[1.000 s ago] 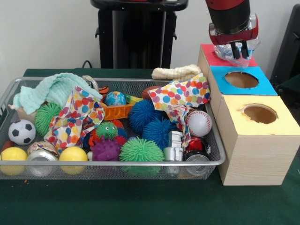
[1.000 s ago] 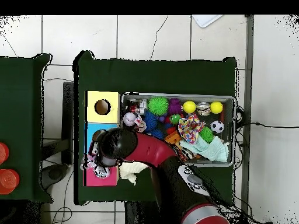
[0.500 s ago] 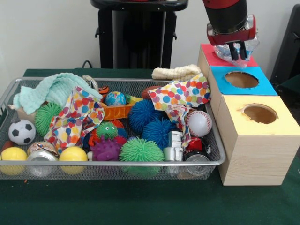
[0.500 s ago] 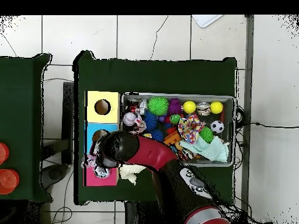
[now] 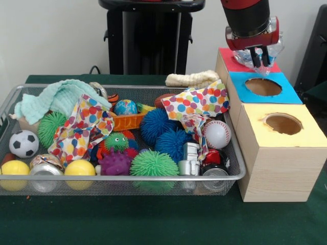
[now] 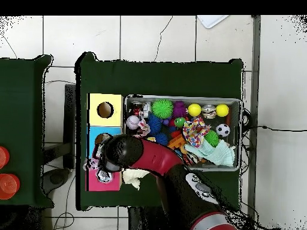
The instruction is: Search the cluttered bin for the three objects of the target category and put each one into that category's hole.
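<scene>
Step in hand: carrying a bottle (image 5: 260, 55) to its drop point; the gripper (image 5: 259, 57) hangs over the row of boxes, above the seam between the red-topped box (image 5: 230, 62) and the blue one.
Jaws: pinching the bottle, a crumpled clear one that bulges out either side of the black fingers (image 5: 254, 54).
Hole: the round opening in the blue top (image 5: 263, 87) lies just below the jaws and a little toward the camera in the front view; from overhead (image 6: 103, 139) the arm's wrist half covers it.
Bottle's place: held in the jaws, low against the red and blue tops, not yet over the middle of the opening.
Next move: by my reading, a short shift toward the blue opening until the bottle sits squarely above it, then spread the jaws.
Risk: released here, the bottle could stay on the red top or catch the blue rim.
Basket (image 5: 122, 177): well off to the jaws' side, heaped with balls and cloths; no other bottle shows.
</scene>
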Controlling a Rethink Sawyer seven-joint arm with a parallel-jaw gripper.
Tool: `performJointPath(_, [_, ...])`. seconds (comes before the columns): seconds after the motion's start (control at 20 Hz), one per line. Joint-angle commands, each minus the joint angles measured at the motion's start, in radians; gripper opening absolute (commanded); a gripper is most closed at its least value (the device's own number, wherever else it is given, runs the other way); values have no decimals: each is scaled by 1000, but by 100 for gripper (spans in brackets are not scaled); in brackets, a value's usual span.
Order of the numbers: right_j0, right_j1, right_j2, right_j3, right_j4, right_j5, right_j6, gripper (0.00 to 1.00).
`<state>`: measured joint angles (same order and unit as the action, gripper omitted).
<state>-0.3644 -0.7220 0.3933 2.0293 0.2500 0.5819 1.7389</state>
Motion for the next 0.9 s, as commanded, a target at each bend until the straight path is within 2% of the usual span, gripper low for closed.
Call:
performJointPath(0.05, [-36, 17, 67, 51, 60, -107, 141, 0])
performJointPath(0.25, [-39, 32, 65, 32, 55, -105, 141, 0])
performJointPath(0.85, [-45, 26, 68, 49, 54, -107, 153, 0])
performJointPath(0.9, [-47, 27, 71, 53, 58, -110, 156, 100])
